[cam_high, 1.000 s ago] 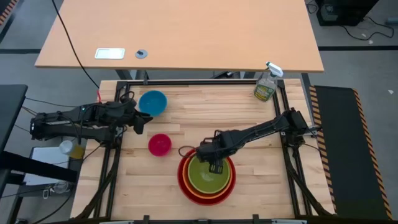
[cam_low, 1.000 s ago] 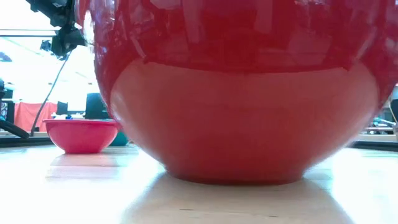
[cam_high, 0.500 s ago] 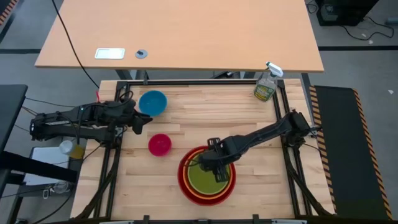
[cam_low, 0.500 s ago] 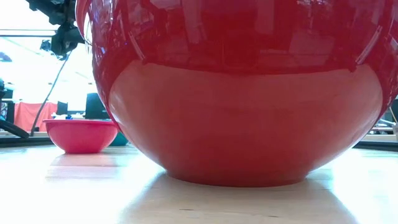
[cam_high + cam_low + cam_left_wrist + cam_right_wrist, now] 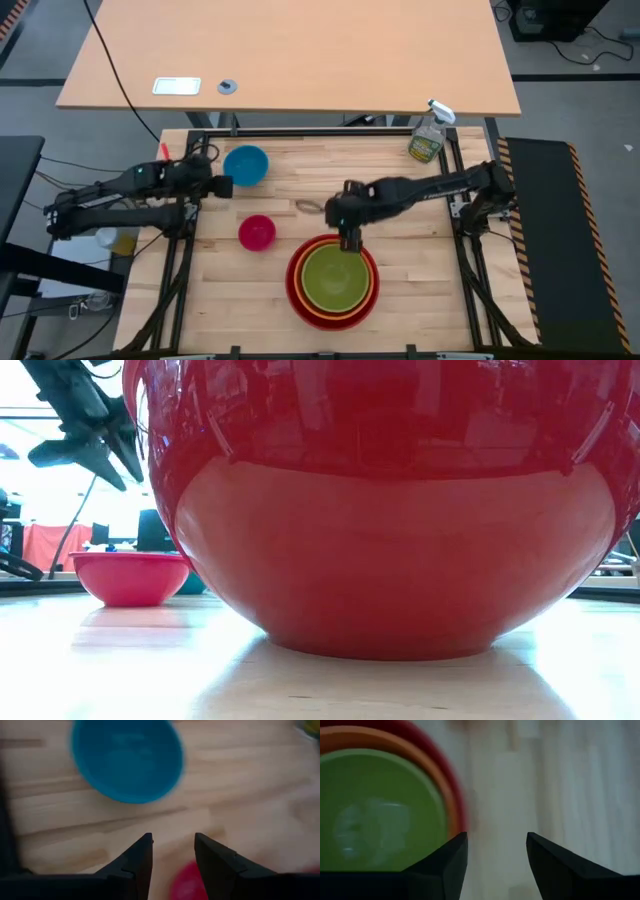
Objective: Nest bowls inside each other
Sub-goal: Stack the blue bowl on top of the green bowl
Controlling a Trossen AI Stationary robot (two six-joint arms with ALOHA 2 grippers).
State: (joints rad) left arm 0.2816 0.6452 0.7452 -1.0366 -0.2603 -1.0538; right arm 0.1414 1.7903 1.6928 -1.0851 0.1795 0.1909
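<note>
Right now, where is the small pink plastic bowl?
From above, the small pink plastic bowl sits alone on the wooden table's left half, between the blue bowl behind it and the red-orange-green bowl stack to its right.

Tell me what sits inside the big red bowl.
An orange bowl is nested in the large glossy red bowl, and a green bowl sits inside that. The green bowl looks empty; the lower bowls' bottoms are covered.

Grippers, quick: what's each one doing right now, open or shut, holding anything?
Left gripper: open, empty, near the blue bowl.
Right gripper: open, empty, at the far rim of the green bowl.
</note>
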